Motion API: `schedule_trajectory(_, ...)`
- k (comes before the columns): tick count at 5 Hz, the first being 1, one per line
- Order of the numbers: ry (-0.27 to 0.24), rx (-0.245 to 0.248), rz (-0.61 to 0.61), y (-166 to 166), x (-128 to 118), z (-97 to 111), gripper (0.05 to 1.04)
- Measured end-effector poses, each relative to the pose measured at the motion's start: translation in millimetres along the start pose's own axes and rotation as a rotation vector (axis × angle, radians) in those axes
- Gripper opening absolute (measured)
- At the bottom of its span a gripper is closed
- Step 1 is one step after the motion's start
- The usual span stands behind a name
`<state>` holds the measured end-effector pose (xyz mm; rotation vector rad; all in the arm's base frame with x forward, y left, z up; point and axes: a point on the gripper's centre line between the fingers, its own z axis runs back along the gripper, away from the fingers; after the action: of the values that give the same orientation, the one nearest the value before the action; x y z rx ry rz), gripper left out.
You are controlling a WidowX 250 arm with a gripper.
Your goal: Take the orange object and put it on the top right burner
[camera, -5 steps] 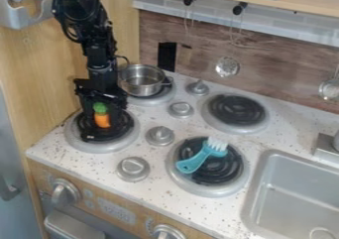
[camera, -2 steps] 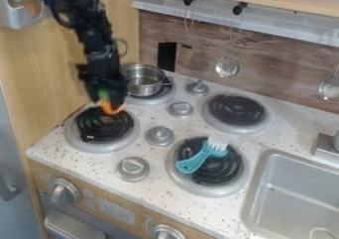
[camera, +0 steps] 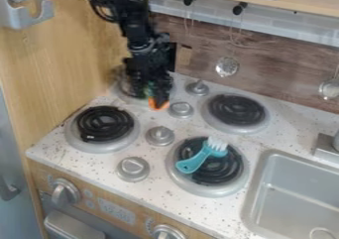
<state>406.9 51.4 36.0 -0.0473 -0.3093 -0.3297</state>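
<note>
The gripper (camera: 156, 98) hangs over the stove near the back left burner, its body covering most of the pot there. It is shut on the orange object (camera: 158, 104), a small carrot with a green top, held above the counter just left of a small grey knob. The top right burner (camera: 236, 109), a black coil in a grey ring, lies to the right of the gripper with nothing on it.
A teal brush (camera: 193, 162) lies across the front right burner. The front left burner (camera: 104, 123) has a bare coil. Silver knobs (camera: 159, 136) stand between burners. The sink (camera: 298, 193) is at the right; utensils hang on the back wall.
The carrot has been lifted off the front left burner and carried right and toward the back in the gripper. The arm now covers much of the pot. The brush has stayed put.
</note>
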Motion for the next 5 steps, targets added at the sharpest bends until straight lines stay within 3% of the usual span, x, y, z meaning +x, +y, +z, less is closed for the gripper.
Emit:
schedule_trajectory(1, -0.046, -0.024, -0.09, -25.8, 30.8, 0.1, 0.611)
schedule_trajectory(2, -0.018, -0.04, -0.156, -48.8, 47.4, -23.5, 0.611)
schedule_trajectory(3, 0.0, -0.028, -0.153, -46.0, 60.6, -47.2, 0.611)
schedule_trajectory(5, -0.036, -0.03, -0.18, -64.2, 100.6, -76.5, 0.611)
